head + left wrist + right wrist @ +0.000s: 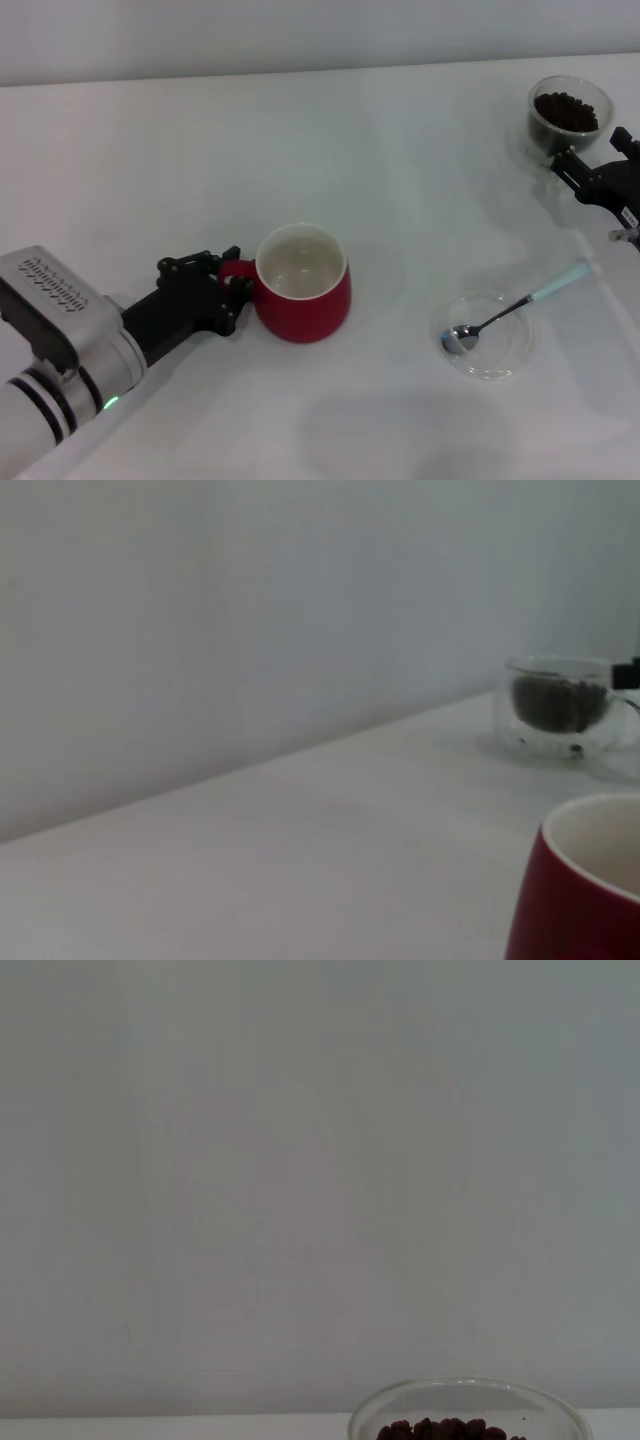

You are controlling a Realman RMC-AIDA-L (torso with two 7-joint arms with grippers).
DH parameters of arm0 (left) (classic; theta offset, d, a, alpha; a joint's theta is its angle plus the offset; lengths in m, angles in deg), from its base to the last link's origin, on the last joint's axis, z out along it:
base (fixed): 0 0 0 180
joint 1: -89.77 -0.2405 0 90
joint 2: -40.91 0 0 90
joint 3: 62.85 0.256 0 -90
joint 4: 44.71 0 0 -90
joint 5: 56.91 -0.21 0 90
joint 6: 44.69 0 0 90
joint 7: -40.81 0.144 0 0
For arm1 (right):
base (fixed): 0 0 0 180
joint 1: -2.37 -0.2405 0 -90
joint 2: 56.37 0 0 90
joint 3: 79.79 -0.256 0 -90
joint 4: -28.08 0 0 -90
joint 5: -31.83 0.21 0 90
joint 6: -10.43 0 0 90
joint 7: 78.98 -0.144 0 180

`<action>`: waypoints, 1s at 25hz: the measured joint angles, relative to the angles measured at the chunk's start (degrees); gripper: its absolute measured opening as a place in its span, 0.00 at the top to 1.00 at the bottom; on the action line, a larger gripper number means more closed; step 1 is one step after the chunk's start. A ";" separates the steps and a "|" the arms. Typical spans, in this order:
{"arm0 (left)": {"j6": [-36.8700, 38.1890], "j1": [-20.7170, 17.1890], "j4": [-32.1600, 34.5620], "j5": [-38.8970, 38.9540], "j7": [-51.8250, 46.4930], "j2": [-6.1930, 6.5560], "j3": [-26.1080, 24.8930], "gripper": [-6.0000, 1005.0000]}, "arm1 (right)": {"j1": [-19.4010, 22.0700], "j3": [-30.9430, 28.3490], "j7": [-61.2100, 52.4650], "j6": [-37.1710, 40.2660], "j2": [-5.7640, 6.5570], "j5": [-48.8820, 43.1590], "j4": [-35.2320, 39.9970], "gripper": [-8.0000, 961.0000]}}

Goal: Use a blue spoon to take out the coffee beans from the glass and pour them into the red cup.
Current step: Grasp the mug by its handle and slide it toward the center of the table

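— Spoon (505, 312) first: where does it lie?
— Its metal bowl rests in a shallow clear dish (488, 336) on the white table (400, 150), and its pale blue handle sticks out over the dish rim, pointing away to the right. No gripper touches it.
— And the beans (566, 110)?
— They are heaped in the glass (568, 116) at the far right of the table, well apart from the dish. The right wrist view shows the glass rim and the top of the heap close in front of that camera.
— What is the right gripper (583, 180) doing?
— It sits just beside the glass on the near side. Its fingers are spread; they are partly cut off by the picture's edge.
— The cup (303, 283)?
— Upright near the middle of the table, its white inside empty, its loop handle turned to the left.
— And the left gripper (232, 282)?
— Its black fingers are clamped on that handle, holding the cup. Its wrist view shows the red cup up close and the glass farther off.
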 joint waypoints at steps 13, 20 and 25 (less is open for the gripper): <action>0.68 -0.33 -1.17 -1.11 0.00 -0.08 -0.15 0.74 | 0.73 0.02 0.13 -0.03 0.00 -0.03 -0.11 0.09; -0.85 -1.07 -0.96 -1.56 0.00 -0.08 -0.28 0.74 | 0.83 0.16 0.15 -0.11 0.00 -0.31 0.00 0.09; -1.81 -1.65 -0.57 -1.70 0.00 -0.03 -0.24 0.59 | 0.83 0.36 0.17 -0.38 0.00 -0.35 0.02 0.09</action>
